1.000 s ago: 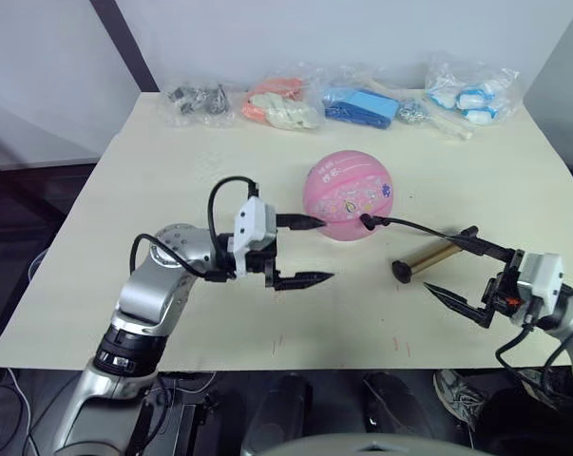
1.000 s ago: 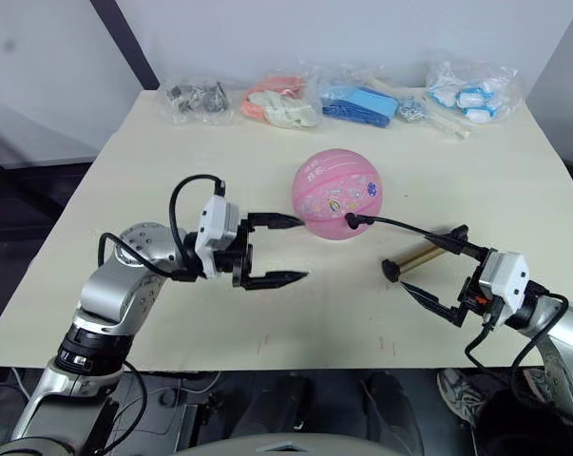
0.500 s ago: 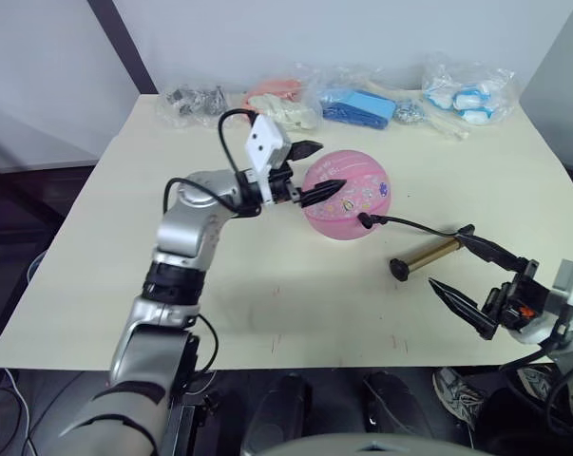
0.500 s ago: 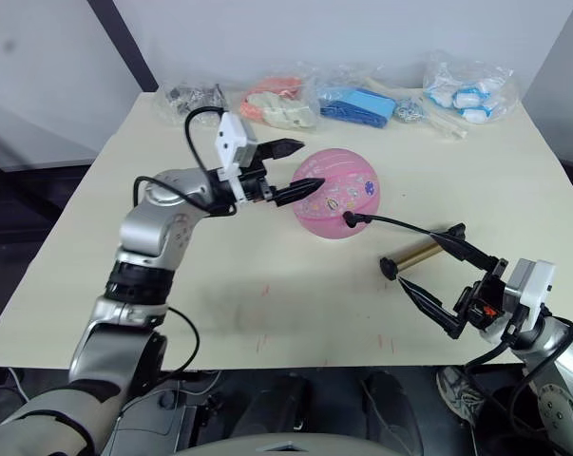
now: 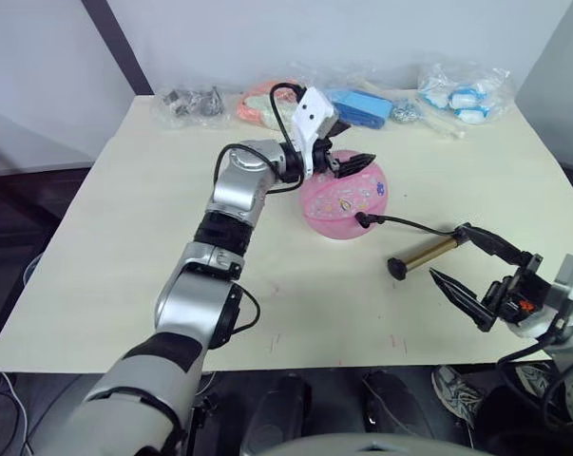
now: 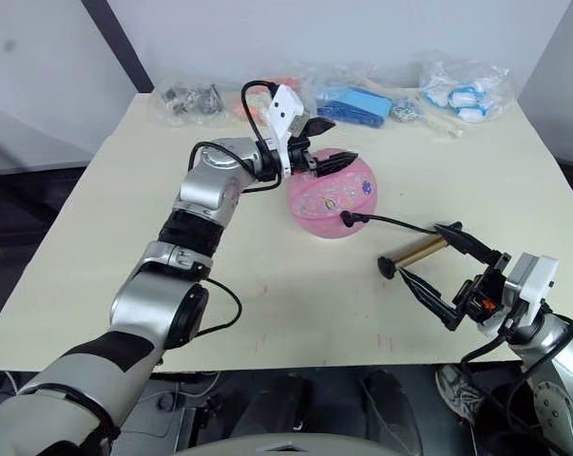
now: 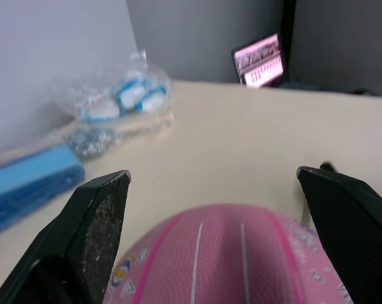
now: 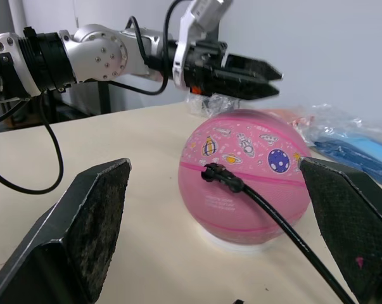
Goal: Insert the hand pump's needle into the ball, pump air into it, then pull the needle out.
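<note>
left claw [image 5: 348,155] spread above ball [image 5: 345,198] | right claw [image 5: 478,278] released, just right of hand pump [image 5: 425,256] | pump axis points toward it | needle fitting [image 5: 363,219] at ball

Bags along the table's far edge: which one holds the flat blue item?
The bag with the blue item, just behind the left gripper over the ball. Its neighbours hold orange-and-cream pieces and white-and-blue pieces.
</note>
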`<act>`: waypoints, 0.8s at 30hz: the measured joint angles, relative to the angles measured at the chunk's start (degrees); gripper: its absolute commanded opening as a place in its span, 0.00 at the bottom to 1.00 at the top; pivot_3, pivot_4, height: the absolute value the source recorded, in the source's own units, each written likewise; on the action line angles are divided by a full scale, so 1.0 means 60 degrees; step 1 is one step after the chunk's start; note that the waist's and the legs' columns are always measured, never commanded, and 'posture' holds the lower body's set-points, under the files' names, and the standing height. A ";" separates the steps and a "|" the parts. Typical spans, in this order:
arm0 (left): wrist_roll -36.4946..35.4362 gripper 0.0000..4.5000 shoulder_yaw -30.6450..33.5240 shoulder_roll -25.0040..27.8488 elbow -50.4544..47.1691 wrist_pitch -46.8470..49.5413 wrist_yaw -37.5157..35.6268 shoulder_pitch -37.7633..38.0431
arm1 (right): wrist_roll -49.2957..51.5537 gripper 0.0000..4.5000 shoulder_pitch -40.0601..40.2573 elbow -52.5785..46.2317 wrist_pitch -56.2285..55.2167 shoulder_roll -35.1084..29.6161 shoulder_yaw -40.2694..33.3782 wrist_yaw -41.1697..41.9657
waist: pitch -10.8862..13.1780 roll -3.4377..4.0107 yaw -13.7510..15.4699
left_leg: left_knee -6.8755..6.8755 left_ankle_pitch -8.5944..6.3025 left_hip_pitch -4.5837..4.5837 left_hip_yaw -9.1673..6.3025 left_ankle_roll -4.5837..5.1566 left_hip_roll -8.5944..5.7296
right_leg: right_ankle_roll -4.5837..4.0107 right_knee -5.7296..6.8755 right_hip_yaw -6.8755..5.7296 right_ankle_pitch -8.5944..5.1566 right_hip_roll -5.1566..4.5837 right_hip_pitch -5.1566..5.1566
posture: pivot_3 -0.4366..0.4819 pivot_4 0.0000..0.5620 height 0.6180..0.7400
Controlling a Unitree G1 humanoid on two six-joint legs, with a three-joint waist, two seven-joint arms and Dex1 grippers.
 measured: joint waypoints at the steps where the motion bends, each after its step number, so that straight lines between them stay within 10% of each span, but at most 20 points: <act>1: 0.0075 1.00 -0.0063 -0.0017 0.0134 -0.0003 -0.0005 0.0000 | -0.0014 0.99 -0.0030 -0.0053 0.0032 0.0004 0.0003 -0.0016 | 0.0000 0.0000 -0.0023 | 0.0000 0.0000 0.0000 -0.0001 0.0000 0.0001 | 0.0000 0.0002 0.0000 0.0000 0.0000 0.0000 | 0.48 0.27 1.00; 24: 0.0662 1.00 -0.0065 -0.0601 0.1021 0.0038 0.0483 0.0000 | -0.4528 0.99 -0.4579 0.0043 0.3843 -0.0806 0.3726 -0.2508 | -0.0117 -0.0048 -0.0017 | 0.0030 0.0000 0.0011 -0.0020 0.0000 -0.0004 | 0.0003 0.0013 -0.0015 -0.0003 -0.0004 0.0020 | 0.48 0.27 1.00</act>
